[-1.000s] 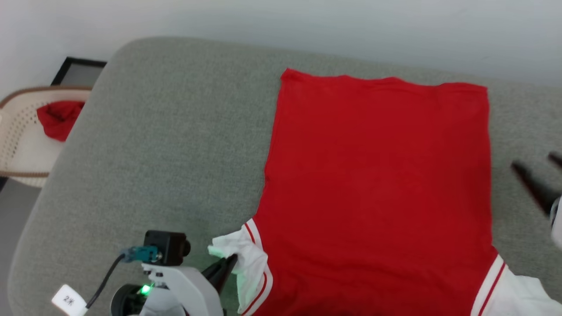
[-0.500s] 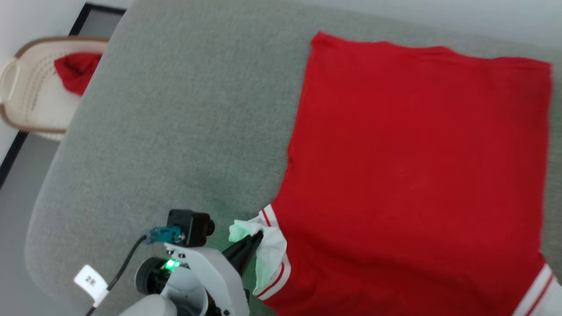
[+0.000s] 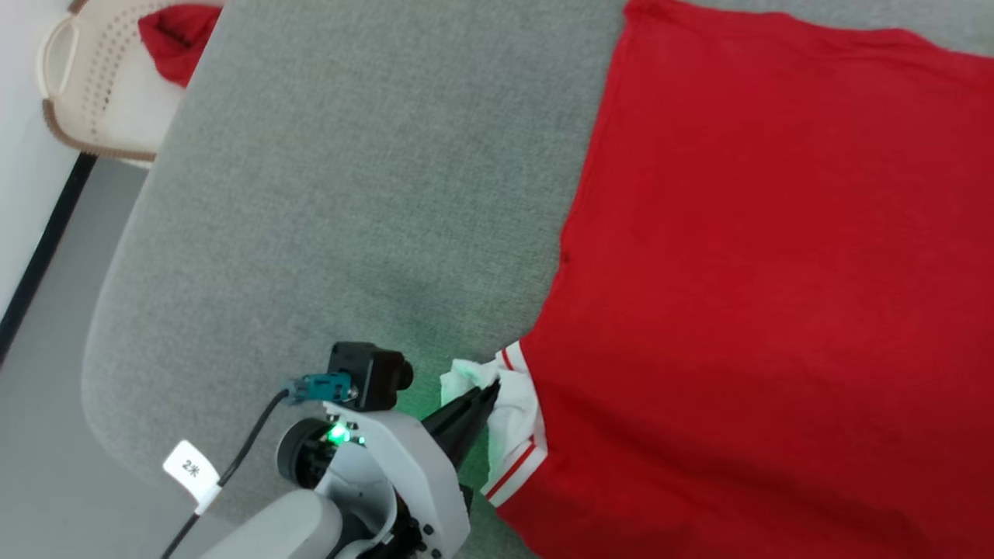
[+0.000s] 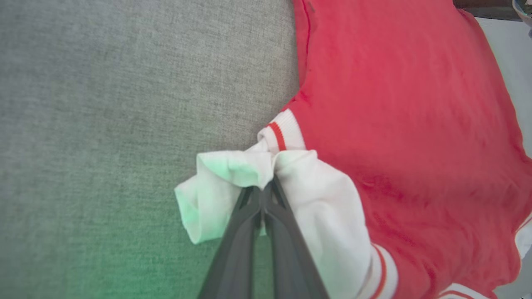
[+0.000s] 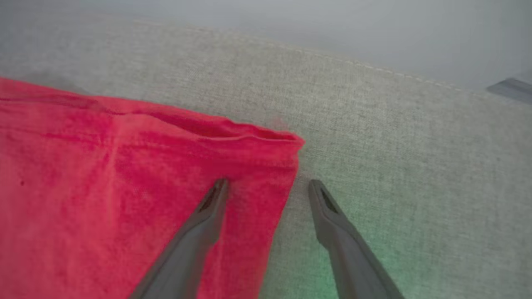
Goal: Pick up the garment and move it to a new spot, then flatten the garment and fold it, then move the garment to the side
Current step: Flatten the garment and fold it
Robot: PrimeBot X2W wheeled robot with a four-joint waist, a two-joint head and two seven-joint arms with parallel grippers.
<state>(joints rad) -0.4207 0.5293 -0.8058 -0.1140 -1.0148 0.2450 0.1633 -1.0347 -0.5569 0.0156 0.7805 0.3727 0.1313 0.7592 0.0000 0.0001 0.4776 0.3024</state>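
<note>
Pinching the garment (image 4: pixel 399 104), left end effector (image 4: pixel 266 193)

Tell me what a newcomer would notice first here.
A big red shirt lies spread over the right side of a grey cushion. At its near left corner the left arm has its jaws shut on the white sleeve. The right arm's open jaws straddle the shirt's edge near a corner, and a cream basket holding a small red cloth stands at the head view's top left.
</note>
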